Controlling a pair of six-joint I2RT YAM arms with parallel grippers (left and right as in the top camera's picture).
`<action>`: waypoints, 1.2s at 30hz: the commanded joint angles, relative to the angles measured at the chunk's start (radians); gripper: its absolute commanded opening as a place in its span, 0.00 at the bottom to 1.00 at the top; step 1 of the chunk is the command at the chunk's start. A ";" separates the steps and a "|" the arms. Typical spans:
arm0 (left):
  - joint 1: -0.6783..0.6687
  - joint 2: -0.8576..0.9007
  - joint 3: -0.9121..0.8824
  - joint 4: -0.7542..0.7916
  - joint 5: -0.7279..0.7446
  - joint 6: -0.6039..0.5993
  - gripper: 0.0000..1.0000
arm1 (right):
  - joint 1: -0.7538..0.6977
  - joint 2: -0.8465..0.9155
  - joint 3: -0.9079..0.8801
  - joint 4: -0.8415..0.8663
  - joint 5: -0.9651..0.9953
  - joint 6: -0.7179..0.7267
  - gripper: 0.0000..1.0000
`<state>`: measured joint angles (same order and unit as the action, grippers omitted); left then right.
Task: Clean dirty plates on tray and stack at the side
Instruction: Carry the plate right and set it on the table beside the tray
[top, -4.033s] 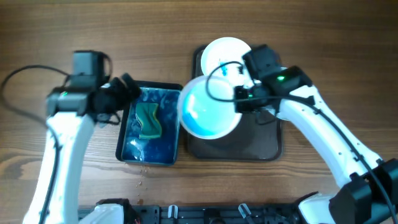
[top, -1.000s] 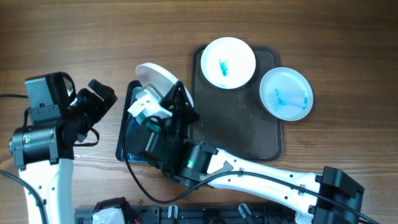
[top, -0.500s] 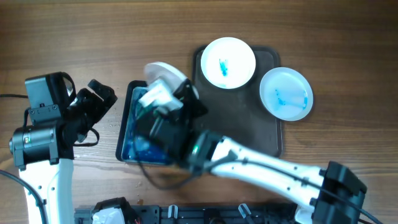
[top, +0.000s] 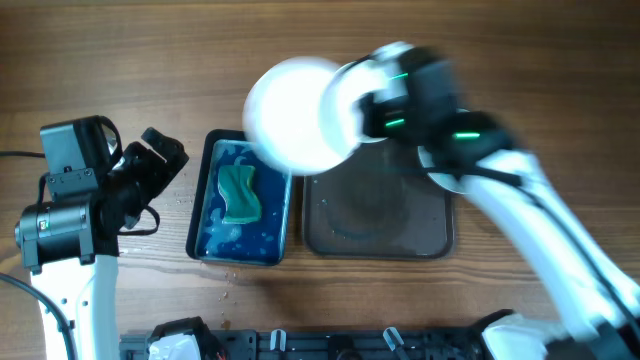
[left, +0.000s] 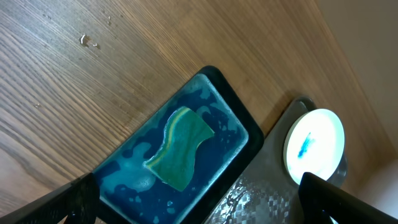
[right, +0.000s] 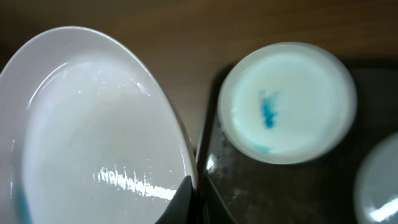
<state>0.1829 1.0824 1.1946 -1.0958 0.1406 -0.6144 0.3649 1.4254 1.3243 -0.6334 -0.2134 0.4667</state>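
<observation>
As right gripper (right: 195, 200) holds plate (right: 93, 143) (glossy), arm (top: 520, 210) moves.

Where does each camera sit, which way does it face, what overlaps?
Overhead: above the table, facing straight down; left arm, right arm, basin, sponge, tray, blurred held plate.
Left wrist: on the left arm, angled down at basin, sponge and a smeared plate; left gripper open, fingers at lower corners.
Right wrist: behind the right gripper, shut on the held plate's rim; the smeared plate beyond.
Shared: overhead and left wrist both show basin and sponge.
</observation>
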 joint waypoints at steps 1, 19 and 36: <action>0.006 0.000 0.012 0.002 0.011 0.008 1.00 | -0.252 -0.099 0.013 -0.114 -0.124 0.086 0.04; 0.006 0.000 0.012 0.002 0.011 0.008 1.00 | -1.102 0.325 0.004 -0.387 0.298 0.078 0.04; 0.006 0.000 0.012 0.002 0.011 0.008 1.00 | -0.992 0.399 -0.023 -0.456 0.109 -0.130 0.34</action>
<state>0.1829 1.0824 1.1946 -1.0962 0.1406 -0.6144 -0.6853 1.8793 1.3106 -1.0771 0.0200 0.4210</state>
